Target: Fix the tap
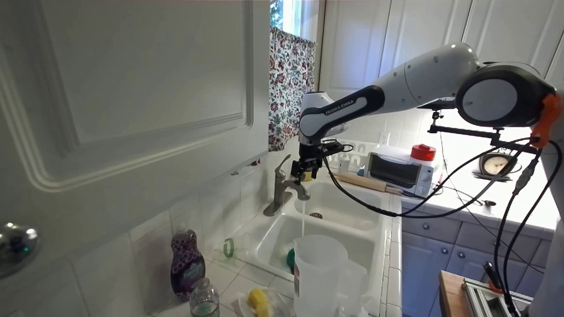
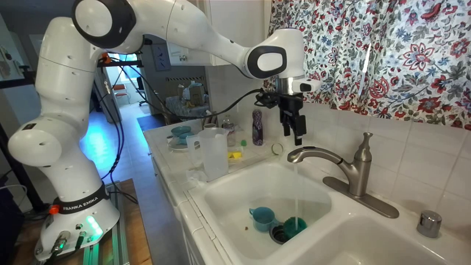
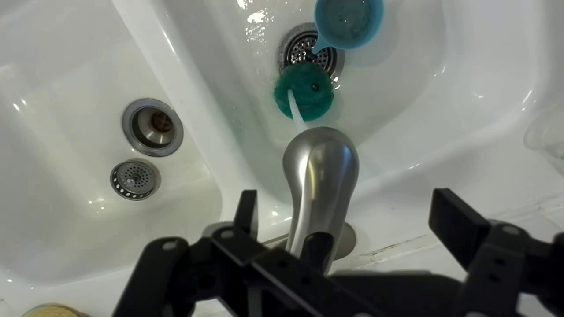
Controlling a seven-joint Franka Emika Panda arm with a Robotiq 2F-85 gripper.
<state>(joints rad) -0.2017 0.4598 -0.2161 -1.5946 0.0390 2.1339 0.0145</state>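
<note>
Approach step, by my reading. Kitchen faucet (image 2: 357, 176) stands at the back edge of the sink (image 2: 323, 228), water (image 2: 296, 195) running onto the round green sponge (image 3: 304, 90). Next probably: lower straight, grip, turn spout (image 2: 318, 152) or lever handle (image 2: 364, 147). Gripper (image 3: 347, 213) spread wide, holding nothing, just above the spout. Arm (image 2: 206, 35) extended, sloping down; gripper points downward.
</note>
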